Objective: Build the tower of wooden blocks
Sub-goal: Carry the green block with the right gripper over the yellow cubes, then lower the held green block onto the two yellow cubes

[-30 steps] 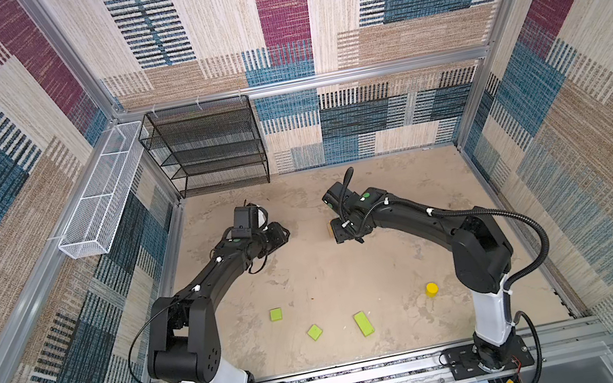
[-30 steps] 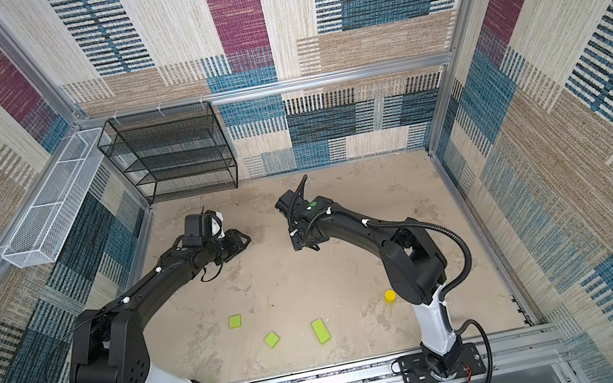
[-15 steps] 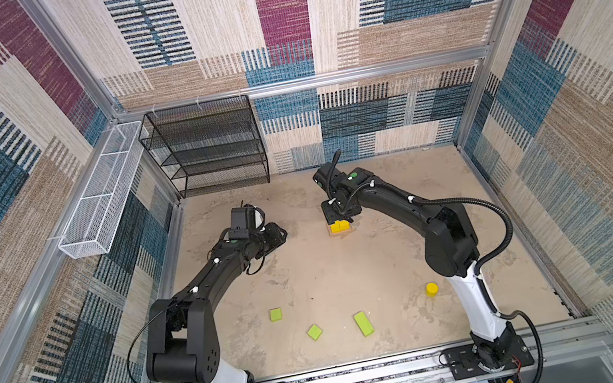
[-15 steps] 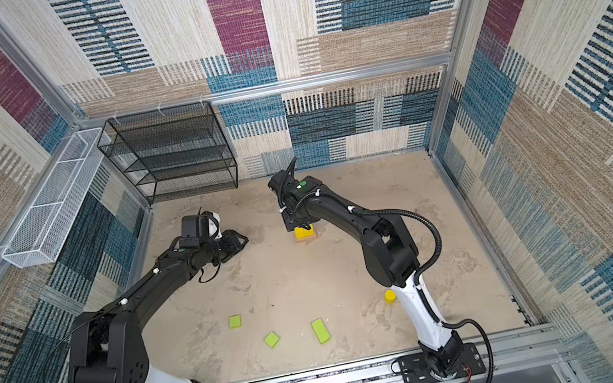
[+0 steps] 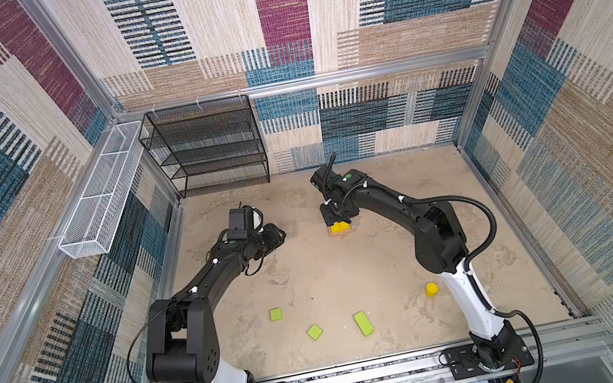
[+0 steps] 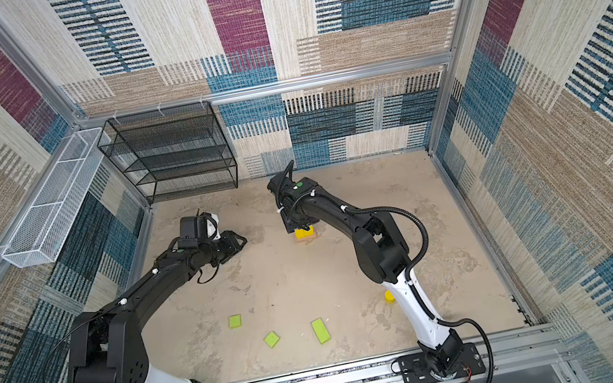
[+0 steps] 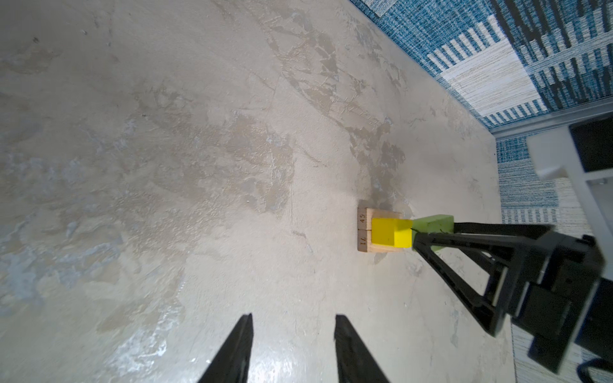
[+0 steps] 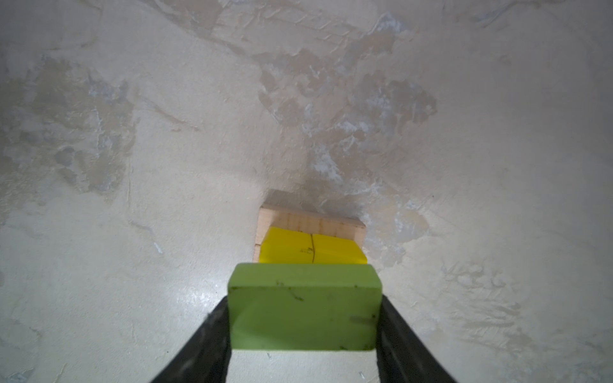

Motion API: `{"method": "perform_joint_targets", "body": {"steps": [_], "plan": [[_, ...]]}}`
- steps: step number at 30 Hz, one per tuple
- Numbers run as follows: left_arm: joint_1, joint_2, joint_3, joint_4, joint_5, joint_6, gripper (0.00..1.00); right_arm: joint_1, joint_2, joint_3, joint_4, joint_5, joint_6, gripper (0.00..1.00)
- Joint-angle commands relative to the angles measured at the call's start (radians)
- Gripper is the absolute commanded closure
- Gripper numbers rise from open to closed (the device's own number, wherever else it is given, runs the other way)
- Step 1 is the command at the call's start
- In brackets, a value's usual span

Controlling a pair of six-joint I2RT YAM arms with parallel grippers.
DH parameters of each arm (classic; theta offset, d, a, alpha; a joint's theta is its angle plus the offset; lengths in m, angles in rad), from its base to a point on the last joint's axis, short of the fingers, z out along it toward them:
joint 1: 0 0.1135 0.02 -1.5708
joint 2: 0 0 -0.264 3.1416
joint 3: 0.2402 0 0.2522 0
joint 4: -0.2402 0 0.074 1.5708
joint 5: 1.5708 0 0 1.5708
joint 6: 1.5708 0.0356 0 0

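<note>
The wood block tower stands at mid-floor toward the back: two tan bars (image 7: 363, 228) lie side by side with two yellow cubes (image 5: 339, 227) (image 8: 311, 248) on top. My right gripper (image 8: 303, 308) is shut on a lime-green flat piece (image 8: 303, 305) (image 7: 433, 225), held just above the cubes and touching or nearly touching their top. My left gripper (image 7: 294, 316) hovers low over the floor to the tower's left, open and empty. Three lime-green pieces (image 5: 275, 314) (image 5: 314, 332) (image 5: 363, 323) and a short yellow cylinder (image 5: 432, 288) lie near the front.
A black wire shelf (image 5: 211, 149) stands against the back wall at the left. A white wire basket (image 5: 99, 193) hangs on the left wall. Patterned walls close in the floor on three sides, and a metal rail (image 5: 349, 379) carries both arm bases at the front.
My right gripper has drawn back a little toward the rear wall with the green piece, uncovering the yellow cubes in the top views. Its elbow swung left. The left arm has barely moved.
</note>
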Motion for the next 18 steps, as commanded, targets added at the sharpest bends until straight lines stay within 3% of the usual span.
{"method": "perform_joint_targets", "body": {"steps": [1,18], "plan": [[0.002,-0.008,-0.004,0.003,0.009,0.019,0.55,0.000,0.009,0.006,0.012,-0.009,0.007,0.50],[0.008,-0.009,-0.009,0.006,0.014,0.016,0.55,-0.002,-0.008,-0.056,0.060,0.001,0.062,0.49]]}}
